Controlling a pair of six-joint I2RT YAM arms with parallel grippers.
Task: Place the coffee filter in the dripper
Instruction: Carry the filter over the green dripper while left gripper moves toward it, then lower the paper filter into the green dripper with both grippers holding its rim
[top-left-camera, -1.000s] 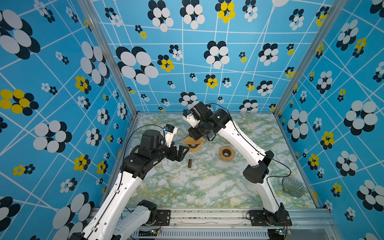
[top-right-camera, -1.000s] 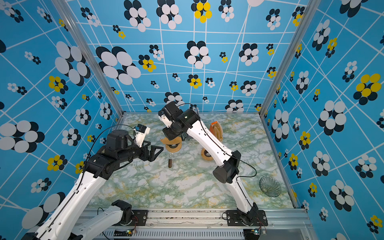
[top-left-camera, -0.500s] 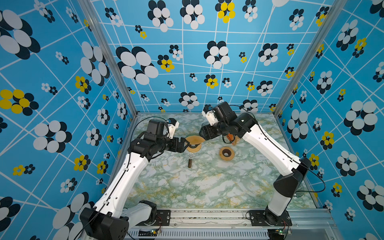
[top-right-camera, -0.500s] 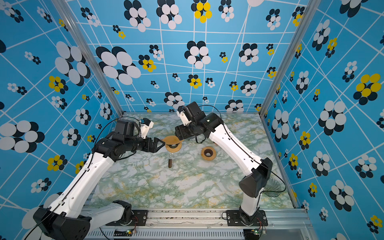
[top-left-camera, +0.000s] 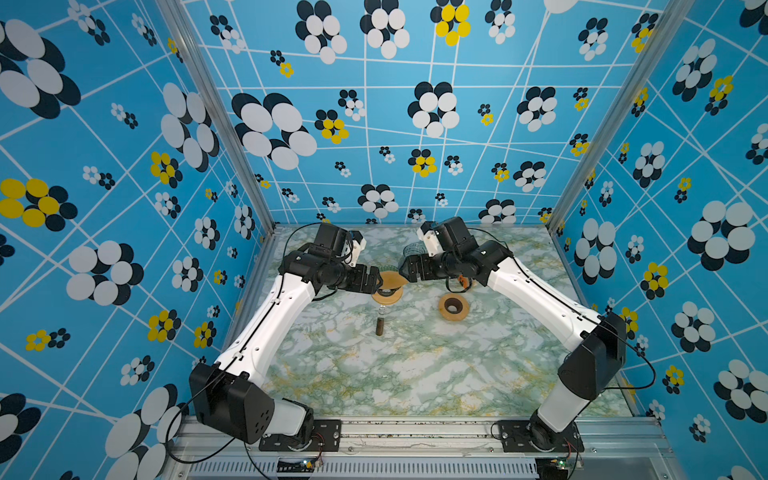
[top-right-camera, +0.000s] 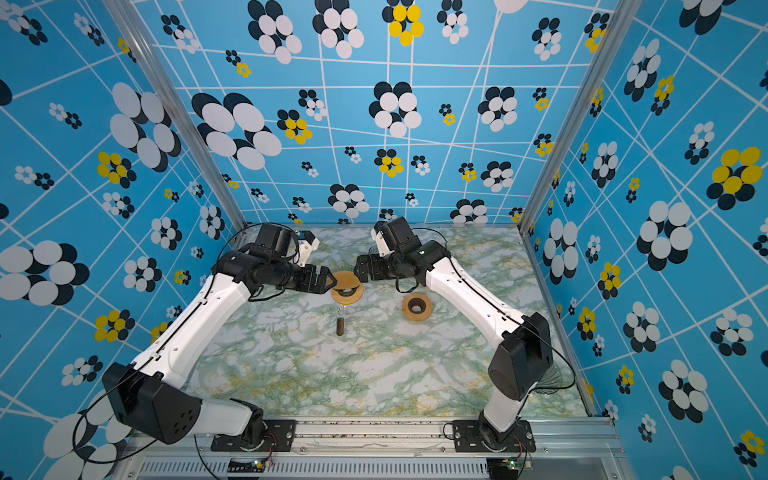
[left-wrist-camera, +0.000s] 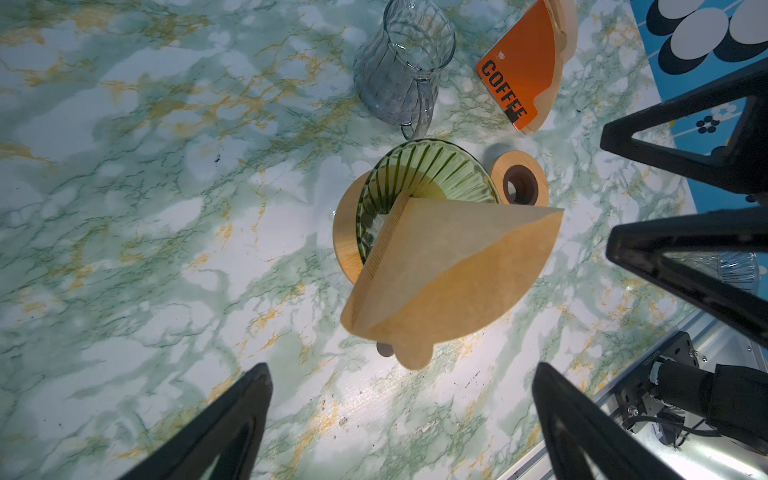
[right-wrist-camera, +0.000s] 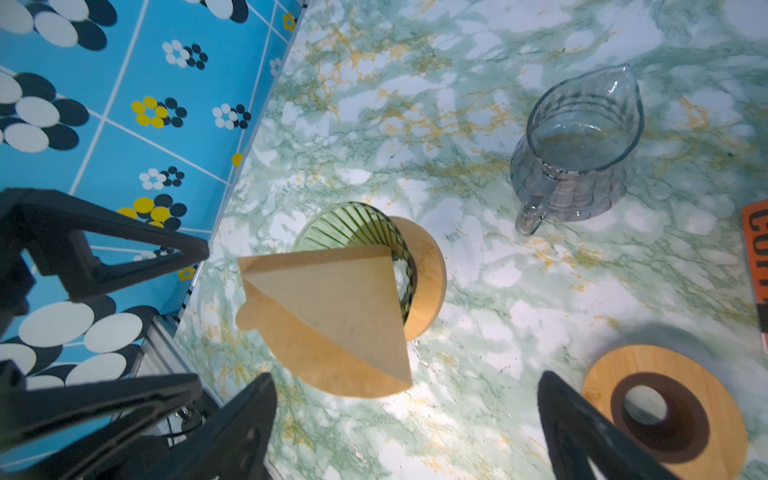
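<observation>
The marbled green-and-white table (top-left-camera: 415, 365) fills the lower middle of both top views. On it, the left arm (top-left-camera: 270, 316) reaches up from the lower left and the right arm (top-left-camera: 540, 295) from the lower right. They meet just above the centre of the table. The left gripper (top-left-camera: 374, 279) and right gripper (top-left-camera: 406, 270) face each other there, each with its jaws spread wide and nothing between them. Between the two grippers stands the dripper (left-wrist-camera: 419, 174), ribbed green glass on a round wooden base. The coffee filter (left-wrist-camera: 453, 270), a flat-folded brown paper cone, leans tilted across the dripper's rim, covering part of the opening and hanging out past its edge; neither gripper touches it. A clear glass pitcher (right-wrist-camera: 577, 149) stands upright near the dripper, toward the back wall. An orange pack of filters (left-wrist-camera: 523, 70) marked COFFEE lies beside the pitcher. A wooden ring (top-left-camera: 453, 306) lies flat to the right of the dripper. A small brown vial (top-left-camera: 380, 326) lies just below the dripper.
</observation>
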